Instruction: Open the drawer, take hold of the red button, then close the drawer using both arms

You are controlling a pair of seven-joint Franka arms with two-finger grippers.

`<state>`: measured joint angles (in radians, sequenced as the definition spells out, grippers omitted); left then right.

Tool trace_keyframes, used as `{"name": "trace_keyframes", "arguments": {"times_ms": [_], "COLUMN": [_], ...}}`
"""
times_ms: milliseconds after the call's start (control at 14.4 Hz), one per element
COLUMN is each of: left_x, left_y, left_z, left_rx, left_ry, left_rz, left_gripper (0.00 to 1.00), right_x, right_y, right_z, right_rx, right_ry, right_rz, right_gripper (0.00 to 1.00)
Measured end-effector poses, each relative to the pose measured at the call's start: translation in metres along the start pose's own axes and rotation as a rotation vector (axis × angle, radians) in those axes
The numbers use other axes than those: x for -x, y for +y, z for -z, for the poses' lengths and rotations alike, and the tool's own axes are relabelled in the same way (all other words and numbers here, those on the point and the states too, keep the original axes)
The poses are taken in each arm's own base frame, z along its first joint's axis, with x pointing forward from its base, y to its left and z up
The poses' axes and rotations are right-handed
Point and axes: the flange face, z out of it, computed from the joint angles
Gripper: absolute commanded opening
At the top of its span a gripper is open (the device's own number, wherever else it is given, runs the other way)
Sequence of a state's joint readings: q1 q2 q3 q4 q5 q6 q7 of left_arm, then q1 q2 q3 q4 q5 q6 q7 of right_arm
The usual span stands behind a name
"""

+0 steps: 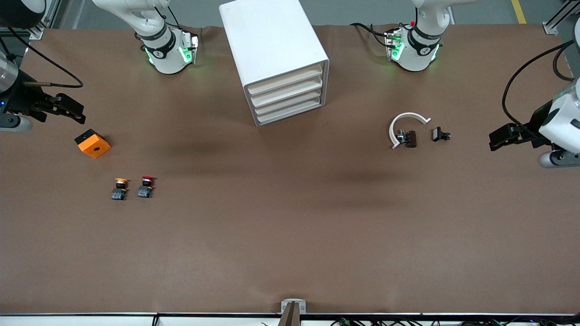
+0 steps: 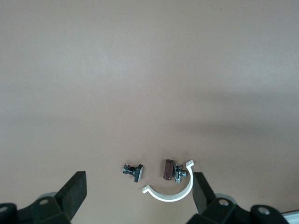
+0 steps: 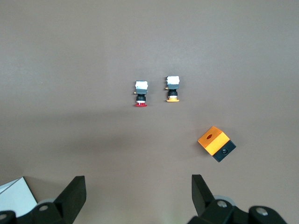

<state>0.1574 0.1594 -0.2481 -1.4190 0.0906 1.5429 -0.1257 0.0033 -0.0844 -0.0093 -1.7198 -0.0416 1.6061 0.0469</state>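
The white cabinet (image 1: 272,50) stands at the table's robot edge, its four cream-edged drawers (image 1: 287,93) all pushed in. The red-capped button (image 1: 146,186) lies toward the right arm's end of the table, beside a like button with a yellow cap (image 1: 119,188); the red button also shows in the right wrist view (image 3: 140,95). My right gripper (image 1: 83,114) is open and empty, up in the air beside the orange cube (image 1: 93,143), apart from the buttons. My left gripper (image 1: 491,141) is open and empty at the left arm's end, up beside small parts.
The orange cube with a hole shows in the right wrist view (image 3: 216,142), with the yellow-capped button (image 3: 173,91). A white curved clip (image 1: 404,122), a brown and metal part (image 1: 408,138) and a small black part (image 1: 439,134) lie near the left gripper.
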Motion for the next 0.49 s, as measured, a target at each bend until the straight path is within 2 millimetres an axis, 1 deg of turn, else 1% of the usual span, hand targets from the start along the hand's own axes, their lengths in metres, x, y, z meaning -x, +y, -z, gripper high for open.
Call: {"name": "trace_keyframes", "arguments": {"times_ms": [208, 347, 486], "left_x": [0.005, 0.01, 0.022], "left_y": [-0.003, -0.001, 0.003], "left_z": [0.006, 0.011, 0.016], "left_rx": [0.004, 0.004, 0.0], "left_ry": [-0.004, -0.004, -0.006], "left_rz": [-0.006, -0.015, -0.025], "left_gripper": [1.0, 1.0, 1.0], "right_x": [0.0, 0.0, 0.001], "right_y": [0.001, 0.001, 0.001], "right_z": [0.013, 0.016, 0.017], "right_rx": [-0.002, -0.002, -0.002], "right_ry": [0.019, 0.021, 0.023], "right_rz": [-0.002, -0.002, -0.002], "right_gripper": [1.0, 1.0, 1.0]}}
